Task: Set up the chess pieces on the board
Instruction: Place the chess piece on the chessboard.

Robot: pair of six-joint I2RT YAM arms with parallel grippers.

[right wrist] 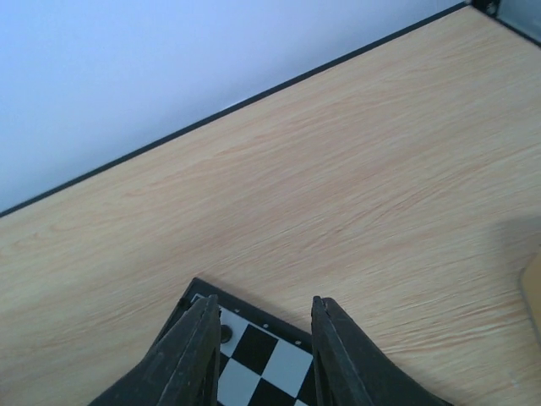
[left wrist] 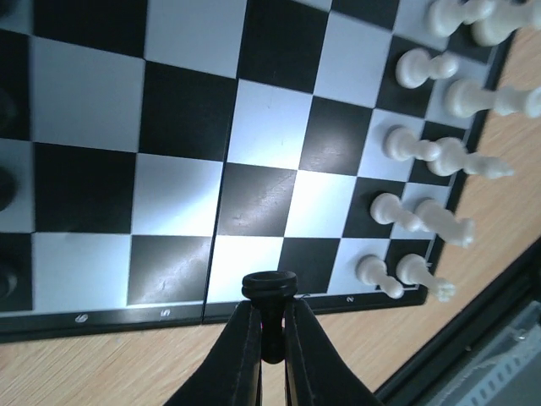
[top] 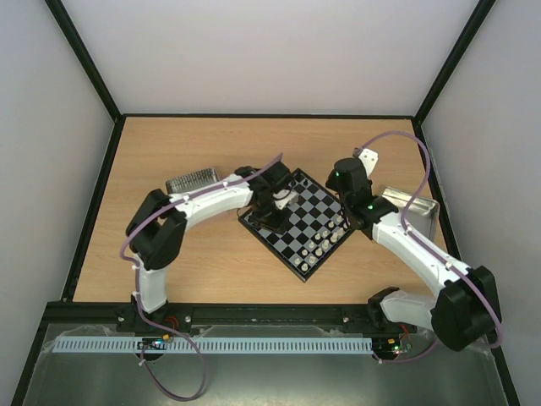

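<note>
The board [top: 297,227] lies turned like a diamond mid-table, its checkered squares [left wrist: 254,127] filling the left wrist view. White chess pieces [left wrist: 423,152] stand in two rows along its right edge [top: 325,244]. Dark pieces are blurred at the left margin [left wrist: 7,182]. My left gripper [left wrist: 270,304] hangs over the board's numbered rim, shut on a black chess piece [left wrist: 270,286] with its round base facing the camera. My right gripper [right wrist: 265,303] hovers open above the board's far corner [right wrist: 254,347] with nothing between its fingers. A small black piece [right wrist: 224,332] sits beside its left finger [right wrist: 199,338].
A shiny metal tray [top: 416,211] sits right of the board, behind my right arm. A ribbed metal tray [top: 193,180] lies to the left, behind my left arm. Bare wooden tabletop [right wrist: 355,169] stretches to the black-edged back wall.
</note>
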